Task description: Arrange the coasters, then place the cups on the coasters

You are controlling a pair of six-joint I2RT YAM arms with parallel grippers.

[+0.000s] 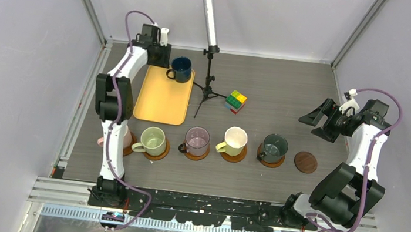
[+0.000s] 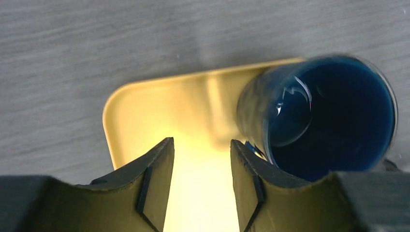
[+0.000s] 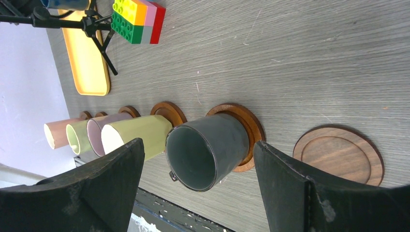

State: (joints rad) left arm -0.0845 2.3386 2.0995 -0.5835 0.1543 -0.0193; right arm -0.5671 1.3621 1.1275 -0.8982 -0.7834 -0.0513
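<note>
A navy blue cup [image 1: 181, 69] stands on the back right corner of the orange-yellow tray [image 1: 160, 101]. My left gripper [image 1: 162, 62] hangs just left of it. In the left wrist view the left gripper [image 2: 200, 142] is open over the bare tray [image 2: 145, 111], with the navy cup [image 2: 329, 111] outside the right finger. Pink [image 1: 124, 140], pale green [image 1: 153, 141], mauve [image 1: 197, 141], cream-yellow [image 1: 235, 140] and dark grey-green [image 1: 275, 147] cups sit on coasters in a row. One coaster [image 1: 305, 162] at the right end is bare. My right gripper [image 1: 317, 115] is open and holds nothing.
A microphone on a tripod stand [image 1: 209, 63] rises just right of the tray. A multicoloured cube [image 1: 235, 101] lies beside the tripod legs. The left arm hides part of the pink cup. Grey walls close the table on three sides.
</note>
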